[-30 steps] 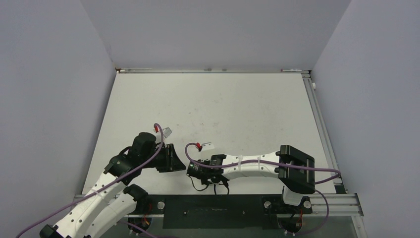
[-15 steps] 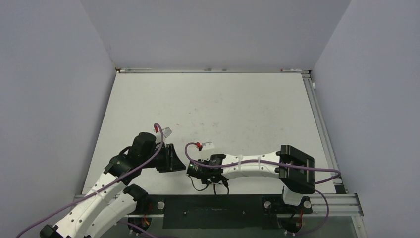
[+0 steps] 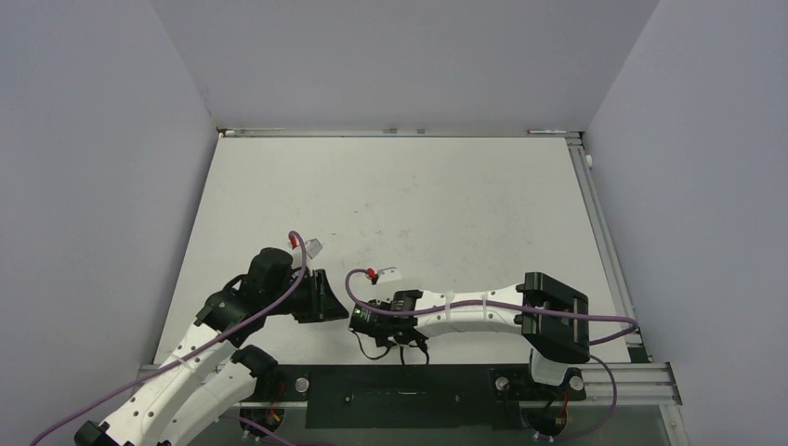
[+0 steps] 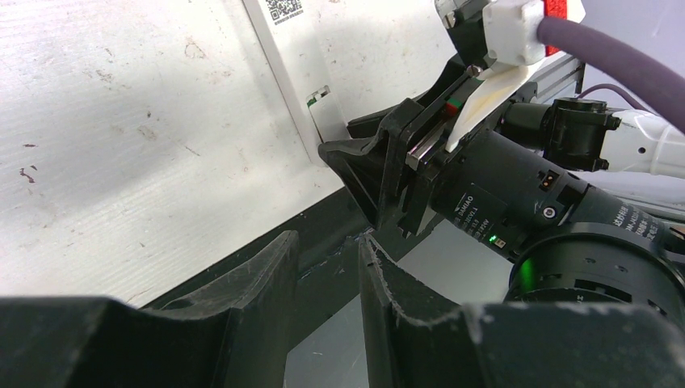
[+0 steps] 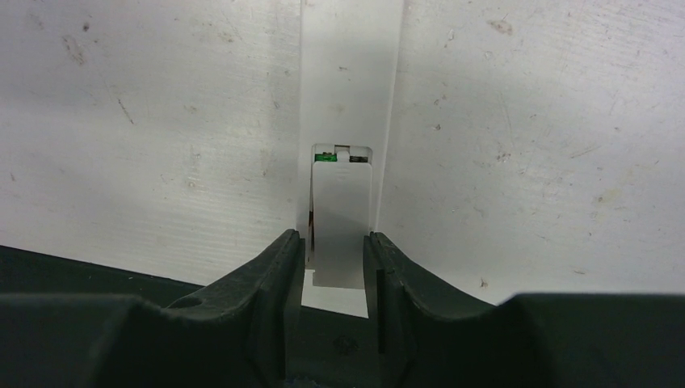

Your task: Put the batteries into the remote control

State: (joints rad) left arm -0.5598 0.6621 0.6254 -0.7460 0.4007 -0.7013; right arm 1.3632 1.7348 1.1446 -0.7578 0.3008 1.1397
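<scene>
The white remote control (image 5: 351, 97) lies on the table at its front edge; in the left wrist view (image 4: 279, 48) it shows a QR label. A loose-looking white cover panel (image 5: 341, 226) with a small green mark at its far end lies on the near half. My right gripper (image 5: 331, 242) is opening at the remote's near end, one finger on each long side. My left gripper (image 4: 327, 242) faces the right gripper's fingers (image 4: 367, 166) from close by, jaws narrowly apart with nothing between them. In the top view both grippers (image 3: 325, 295) (image 3: 356, 318) nearly meet and hide the remote. No batteries show.
A black rail (image 3: 400, 395) runs below the table's front edge, right under both grippers. Purple cables with white connectors (image 3: 388, 273) loop above the wrists. Grey walls enclose the white table (image 3: 418, 195) on three sides.
My right wrist has not moved. The left arm has not moved.
</scene>
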